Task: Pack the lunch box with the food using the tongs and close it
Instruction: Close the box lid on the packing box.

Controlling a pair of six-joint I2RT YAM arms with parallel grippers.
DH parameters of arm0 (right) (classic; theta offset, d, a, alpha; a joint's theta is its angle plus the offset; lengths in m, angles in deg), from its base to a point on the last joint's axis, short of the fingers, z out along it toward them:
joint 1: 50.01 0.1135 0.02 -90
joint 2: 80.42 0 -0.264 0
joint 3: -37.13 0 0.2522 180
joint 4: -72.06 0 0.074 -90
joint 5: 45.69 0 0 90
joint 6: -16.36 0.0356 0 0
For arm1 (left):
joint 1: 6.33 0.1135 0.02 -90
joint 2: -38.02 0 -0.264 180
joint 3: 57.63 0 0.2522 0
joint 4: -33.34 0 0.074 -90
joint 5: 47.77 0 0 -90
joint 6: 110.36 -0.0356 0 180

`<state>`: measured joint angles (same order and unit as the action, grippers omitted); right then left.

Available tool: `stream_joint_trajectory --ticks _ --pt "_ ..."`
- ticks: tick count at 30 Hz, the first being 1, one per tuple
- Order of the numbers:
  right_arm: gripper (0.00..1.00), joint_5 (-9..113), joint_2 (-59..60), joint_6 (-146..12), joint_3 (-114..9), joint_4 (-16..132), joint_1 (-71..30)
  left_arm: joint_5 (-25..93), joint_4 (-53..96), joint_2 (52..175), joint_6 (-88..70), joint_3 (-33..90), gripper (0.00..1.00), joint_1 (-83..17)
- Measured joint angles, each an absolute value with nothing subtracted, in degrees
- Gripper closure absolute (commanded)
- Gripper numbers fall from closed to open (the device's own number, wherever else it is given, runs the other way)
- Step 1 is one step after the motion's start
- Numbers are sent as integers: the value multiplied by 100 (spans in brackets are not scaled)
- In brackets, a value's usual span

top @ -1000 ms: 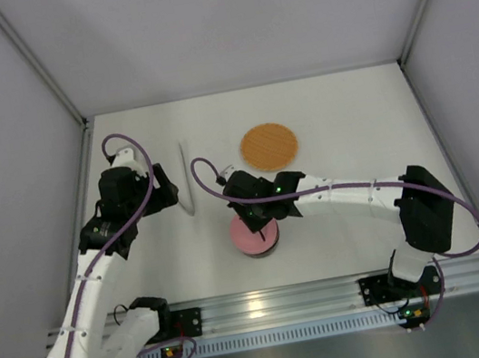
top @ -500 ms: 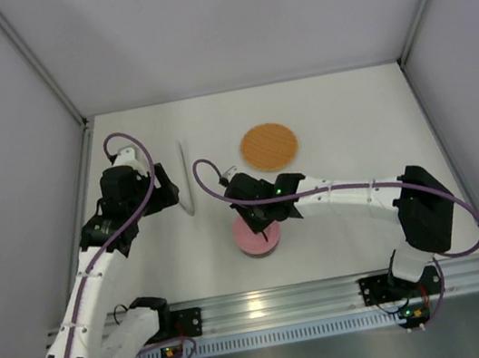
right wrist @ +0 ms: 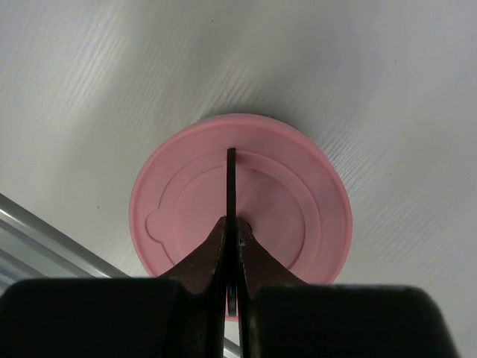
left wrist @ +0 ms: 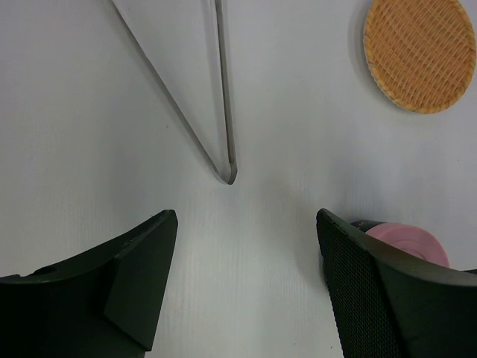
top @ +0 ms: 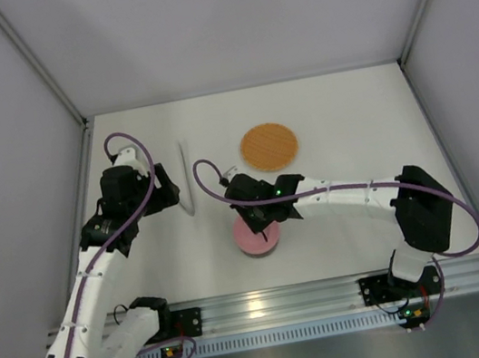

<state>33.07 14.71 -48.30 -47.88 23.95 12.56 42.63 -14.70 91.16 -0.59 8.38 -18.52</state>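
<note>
The right fingers (right wrist: 203, 259) pinch the pink lid (right wrist: 298, 216) by its thin black handle (right wrist: 231, 179); the lid looks seated, though that is hard to say. The left fingers (left wrist: 134, 261) stand wide apart just short of the tongs (left wrist: 223, 112).

Lunch box lid (top: 254, 239): round, pink, lying level, thin black handle (right wrist: 231, 175) upright. Tongs (top: 186, 180): silver, V-shaped, flat on table (top: 350, 124), left of lid, apart.

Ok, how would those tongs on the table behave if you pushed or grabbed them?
The tongs look like thin metal, so probably stiff but springy: squeezing should close the V. Lying flat on the smooth table, they would likely slide when nudged. Slim arms suggest they are light.
</note>
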Motion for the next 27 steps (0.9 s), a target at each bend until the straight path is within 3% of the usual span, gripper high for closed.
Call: stream_joint_trajectory --ticks 18,21,27 --pt "100 3748 1651 -4788 -4506 3456 1055 4097 -1468 9219 -62 838 20 -1850" --pt "96 3770 1664 -4775 -4473 3554 1046 4073 -1470 9256 -62 838 20 -1852" --pt "75 3777 1640 -4686 -4412 3722 1048 4034 -1468 9304 -62 838 20 -1850"
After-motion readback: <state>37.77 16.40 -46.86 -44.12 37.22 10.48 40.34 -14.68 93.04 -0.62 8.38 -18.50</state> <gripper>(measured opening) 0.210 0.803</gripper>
